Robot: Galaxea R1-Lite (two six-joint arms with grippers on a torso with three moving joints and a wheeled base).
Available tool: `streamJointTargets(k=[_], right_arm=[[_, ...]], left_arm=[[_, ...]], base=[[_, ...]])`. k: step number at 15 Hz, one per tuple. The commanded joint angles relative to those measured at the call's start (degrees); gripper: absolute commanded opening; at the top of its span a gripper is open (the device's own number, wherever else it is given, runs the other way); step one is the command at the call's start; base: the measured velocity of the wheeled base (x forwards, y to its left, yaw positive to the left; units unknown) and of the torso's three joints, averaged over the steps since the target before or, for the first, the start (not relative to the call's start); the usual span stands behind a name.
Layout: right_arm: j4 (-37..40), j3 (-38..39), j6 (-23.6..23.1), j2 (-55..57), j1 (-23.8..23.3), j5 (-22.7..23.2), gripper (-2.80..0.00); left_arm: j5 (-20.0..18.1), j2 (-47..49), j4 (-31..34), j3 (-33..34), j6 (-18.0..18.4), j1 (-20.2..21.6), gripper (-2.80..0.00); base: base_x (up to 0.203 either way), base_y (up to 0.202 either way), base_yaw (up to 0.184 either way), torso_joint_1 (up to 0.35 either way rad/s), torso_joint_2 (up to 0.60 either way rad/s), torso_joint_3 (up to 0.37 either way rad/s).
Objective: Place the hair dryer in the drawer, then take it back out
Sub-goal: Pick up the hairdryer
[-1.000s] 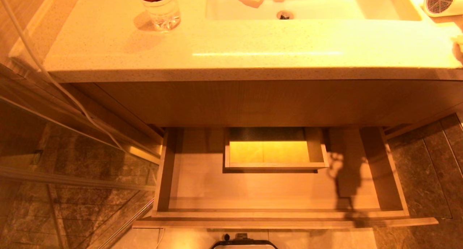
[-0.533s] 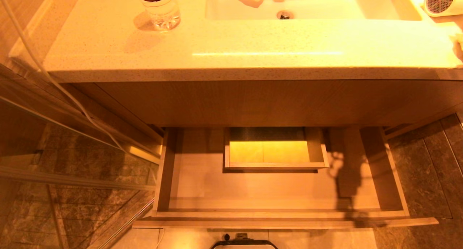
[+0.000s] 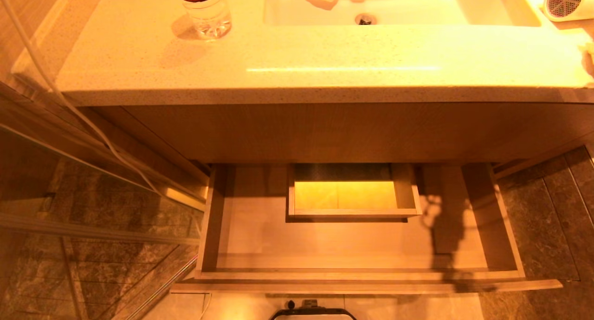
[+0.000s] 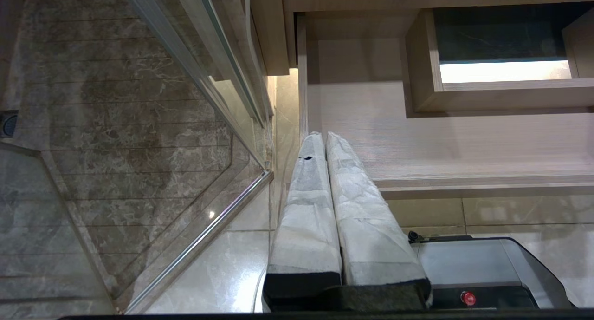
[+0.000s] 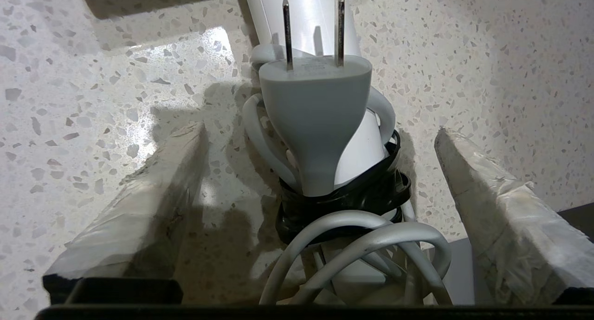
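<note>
The hair dryer [image 5: 320,101] is lying on the counter [image 3: 297,55] at its far right corner, beside the sink [image 3: 399,6], its mesh end [image 3: 564,0] showing at the top right of the head view. Over the last second almost nothing has been shifting there: dryer, water bottle [image 3: 206,9] and counter are sitting as before. The right hand [image 5: 320,194] is hovering spread wide, its wrapped fingers [image 5: 139,204] straddling the handle, the bundled cord [image 5: 362,245] and the grey plug [image 5: 315,111], touching neither as far as I can tell. So the grasp is not yet made; closing looks like the next step. The drawer [image 3: 357,276] is standing pulled out below, with nothing lying in it. The left hand [image 4: 325,139] is hanging clenched, idle, near the drawer's left front corner.
</note>
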Motion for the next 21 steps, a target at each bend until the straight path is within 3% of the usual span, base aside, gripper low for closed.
streamJointTargets(k=[1,3,4,5,21], right_arm=[[0.2,-0.1,0.3,0.5,0.0,0.0,0.0],[0.2,-0.1,1.4,0.7,0.1,0.0,0.0],[0.5,-0.1,1.6,0.8,0.1,0.0,-1.9],[0.7,0.0,1.6,0.8,0.1,0.0,-2.8],[2.7,0.0,1.0,-3.7,0.1,0.4,-2.8]], left_arm=[[0.0,0.0,0.0,0.1,0.0,0.0,-2.8],[0.0,0.0,0.0,0.1,0.0,0.0,-2.8],[0.0,0.0,0.1,0.1,0.0,0.0,-2.8],[0.0,0.0,0.0,0.1,0.0,0.0,-2.8],[0.0,0.1,0.0,0.1,0.0,0.0,-2.8]], base=[[0.0,0.0,0.0,0.0,0.0,0.0],[0.0,0.0,0.0,0.0,0.0,0.0],[0.0,0.0,0.0,0.0,0.0,0.0],[0.0,0.0,0.0,0.0,0.0,0.0],[0.0,0.0,0.0,0.0,0.0,0.0]])
